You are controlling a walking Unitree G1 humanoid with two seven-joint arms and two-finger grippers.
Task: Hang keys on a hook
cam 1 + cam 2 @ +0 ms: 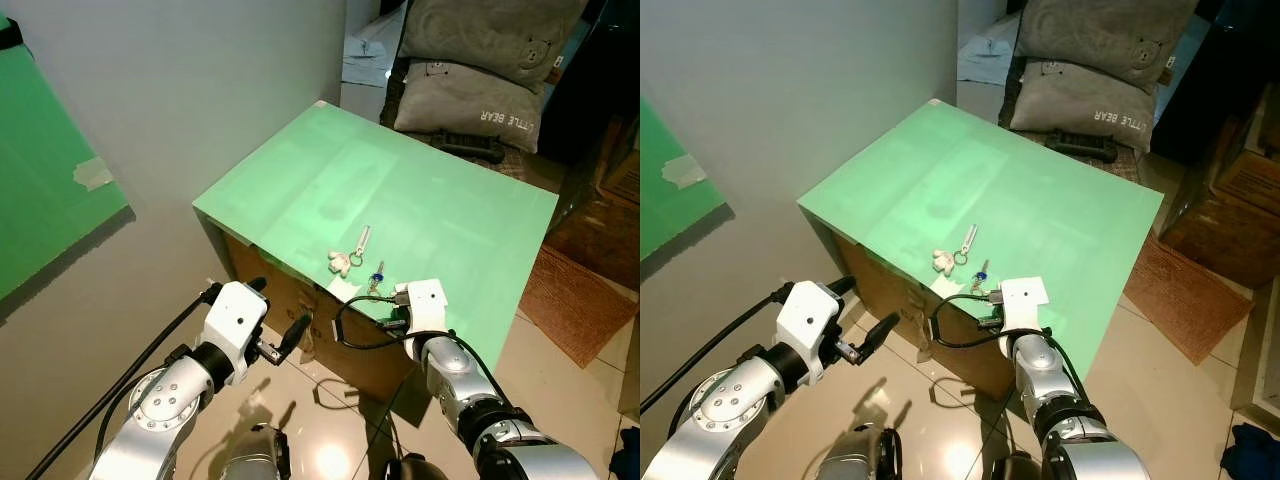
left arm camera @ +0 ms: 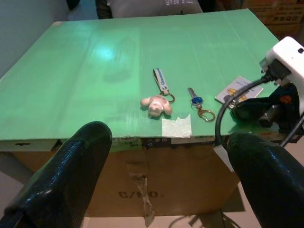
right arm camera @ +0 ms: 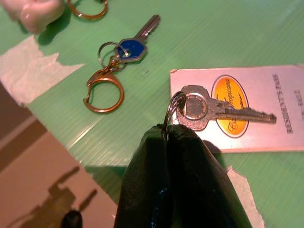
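A silver key (image 3: pixel 204 107) lies on a yellow-and-white card (image 3: pixel 273 116) near the front edge of the green-topped box (image 1: pixel 440 190). My right gripper (image 3: pixel 167 135) is shut on that key's ring, low over the box edge, under its white wrist mount (image 1: pixel 425 300). Beside it lie a blue-headed key (image 3: pixel 130 47) with a gold clasp ring (image 3: pixel 104 92), and a pale pig keychain (image 1: pixel 340 262) with a strap (image 1: pixel 362 238). My left gripper (image 1: pixel 287 338) hangs open in front of the box, higher than its top; the left wrist view shows its fingers (image 2: pixel 71 175) wide apart, with nothing between them.
The box is cardboard with a green sheet on top and stands against a grey wall (image 1: pixel 200 90). White tape (image 1: pixel 343 288) marks its front edge. Grey pillows (image 1: pixel 470 90) lie behind it, a brown mat (image 1: pixel 575 300) to the right, and a taped green sheet (image 1: pixel 50 170) hangs on the wall.
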